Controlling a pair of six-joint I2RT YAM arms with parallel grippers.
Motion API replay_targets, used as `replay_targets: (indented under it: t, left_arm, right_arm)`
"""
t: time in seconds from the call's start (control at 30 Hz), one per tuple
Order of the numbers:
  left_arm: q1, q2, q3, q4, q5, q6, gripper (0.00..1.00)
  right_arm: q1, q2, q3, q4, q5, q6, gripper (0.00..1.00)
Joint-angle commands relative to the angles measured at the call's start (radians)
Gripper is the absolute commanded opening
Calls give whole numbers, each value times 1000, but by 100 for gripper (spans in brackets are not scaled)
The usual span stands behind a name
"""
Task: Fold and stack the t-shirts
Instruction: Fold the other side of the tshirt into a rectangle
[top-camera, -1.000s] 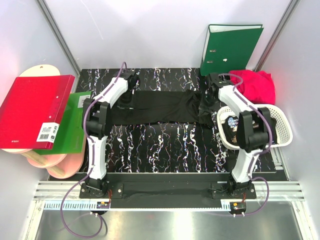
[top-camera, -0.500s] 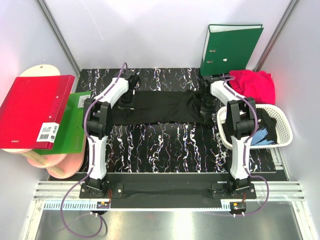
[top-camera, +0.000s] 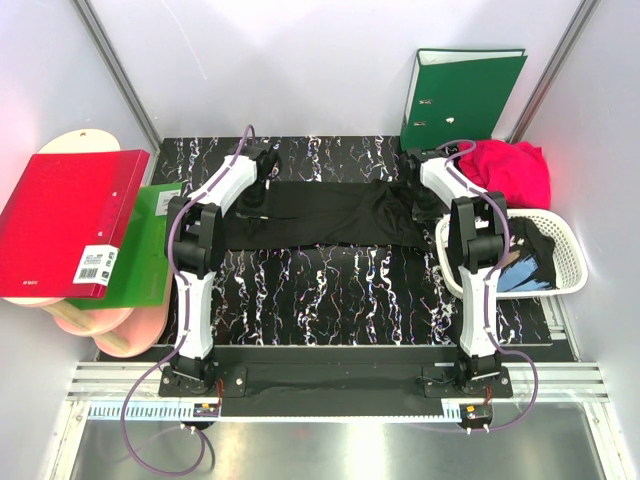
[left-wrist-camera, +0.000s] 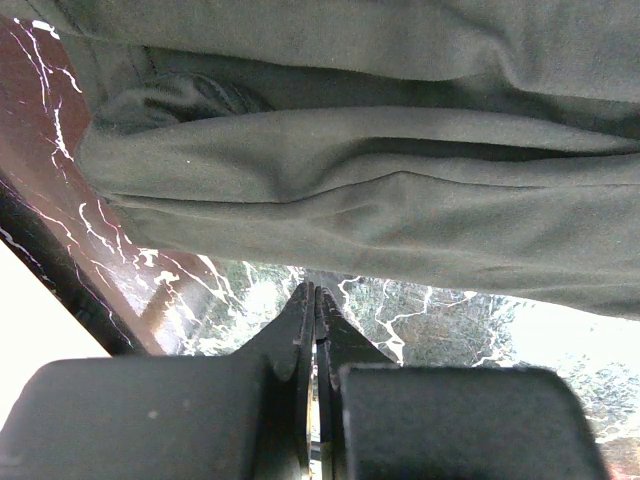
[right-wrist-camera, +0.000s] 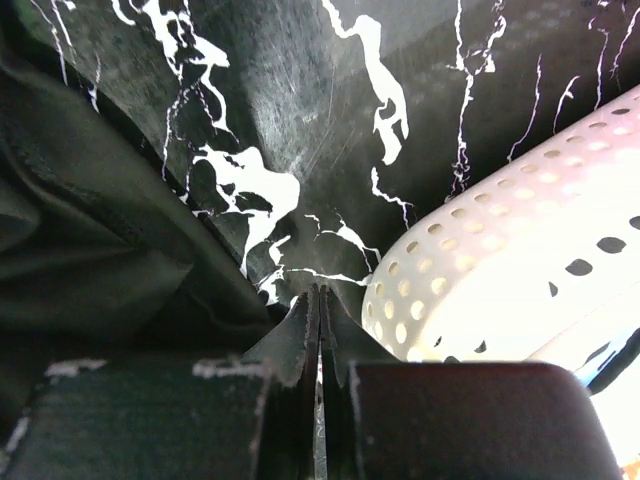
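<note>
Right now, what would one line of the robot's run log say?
black t-shirt: laid out across table | left gripper: shut, empty, at shirt's edge | right gripper: shut, empty, between shirt and basket

Our right gripper (right-wrist-camera: 318, 300) sits at the bottom centre of the view. Its two dark fingers (right-wrist-camera: 295, 335) are pressed flat together, so only a thin seam runs between them. The tips point down at the black table top with white marble veins (right-wrist-camera: 300, 90); we cannot tell whether they touch it. On the left the black soft cloth t-shirt (right-wrist-camera: 90, 260) lies in loose folds, its edge running just beside the fingertips. On the right curves the brightly lit wall of the white perforated plastic basket (right-wrist-camera: 500, 260), also near the tips.
</note>
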Motion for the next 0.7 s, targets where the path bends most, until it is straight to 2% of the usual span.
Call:
replay_targets:
  t: [0.0,0.17,0.23,0.33,0.5,0.67]
  left_arm:
    - [-2,-34,24,-4,-17,6,0]
    - [-2,-112,34,68,-37,2,0]
    - [-2,-130,37,101,-42,-7,0]
    - [-2,-130,57,143,-44,-24,0]
    - [3,-48,192,147,-39,-39,0]
    - [24,15,196,181,103,-107,0]
  right_arm:
    - [-5,-86,68,42,13,4,0]
    - [-5,-281,31,203,-201,-62,0]
    - [-5,-303,14,220,-300,-67,0]
    - [-4,-295,-1,213,-433,-65,0]
    - [2,-222,-23,181,-591,-59,0]
    - [21,-131,29,128,-656,-93,0]
